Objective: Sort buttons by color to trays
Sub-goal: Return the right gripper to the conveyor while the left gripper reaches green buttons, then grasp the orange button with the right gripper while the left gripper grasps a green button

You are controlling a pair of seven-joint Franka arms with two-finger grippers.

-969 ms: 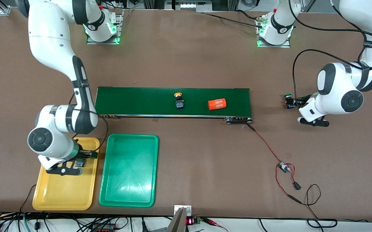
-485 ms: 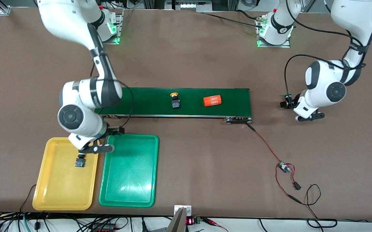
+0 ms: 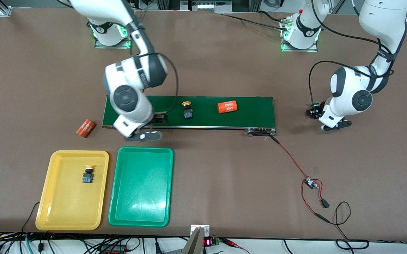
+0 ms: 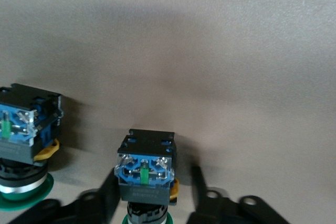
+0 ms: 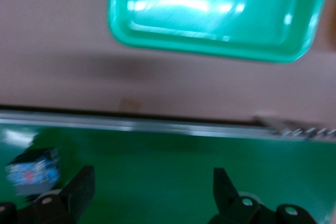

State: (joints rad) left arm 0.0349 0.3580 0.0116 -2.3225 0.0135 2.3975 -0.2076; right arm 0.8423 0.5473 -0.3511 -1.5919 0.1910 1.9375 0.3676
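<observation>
One yellow-capped button point(image 3: 88, 174) lies in the yellow tray point(image 3: 62, 211) at lower left of the front view, in the part of the tray farther from the camera, nothing touching it. The green tray point(image 3: 141, 211) just beside it holds nothing. A second yellow-capped button point(image 3: 187, 110) sits on the dark-green conveyor belt point(image 3: 253, 109) at frame centre, with an orange cylinder point(image 3: 227, 107) on the belt toward the left arm's end. Another orange cylinder point(image 3: 85, 127) lies on the table off the belt's end, toward the right arm's end. Two green-capped buttons sit on the bare table at the right of the front view, mostly hidden by the left arm; the left wrist view shows one green-capped button point(image 4: 146, 174) between the left gripper point(image 4: 152, 203) fingers point(image 4: 107, 200), jaws spread a little wider than its body, contact probably none but hard to tell at the frame edge. The other green-capped button point(image 4: 26, 140) stands just beside it, outside the jaws. The right gripper point(image 5: 152, 192) hangs over the belt near its tray-side edge, jaws wide apart and holding nothing; the belt's button point(image 5: 32, 171) shows as a blur by one finger point(image 5: 79, 190), apart from it. A red-and-black wire with a small board point(image 3: 309, 182) lies at lower right.
</observation>
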